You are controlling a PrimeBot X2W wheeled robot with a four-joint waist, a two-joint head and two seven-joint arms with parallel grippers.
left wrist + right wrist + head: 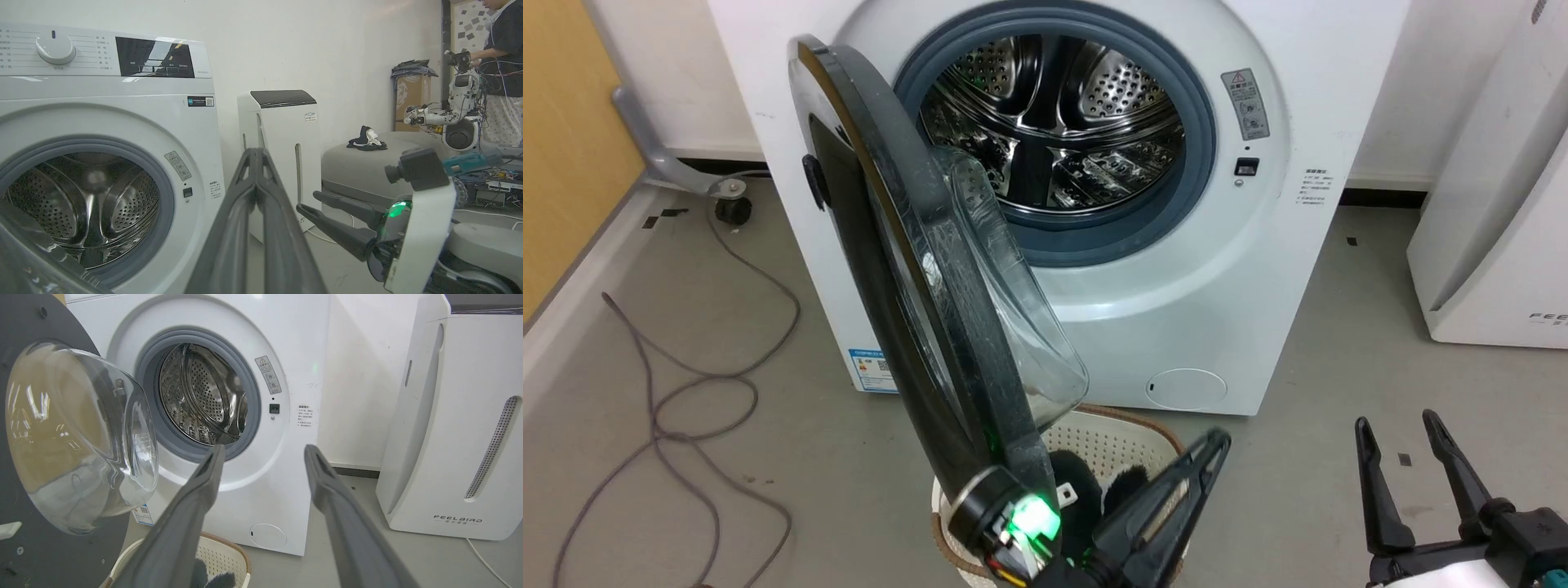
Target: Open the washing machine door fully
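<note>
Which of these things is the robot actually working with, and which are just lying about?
For the job: washing machine door, standing wide open; washing machine; left gripper, shut; right gripper, open.

Lying about: laundry basket holding dark cloth; grey cable on the floor; white appliance at right.

The washing machine door [890, 269] bars the left; drum [1062, 122] mouth clear.
</note>
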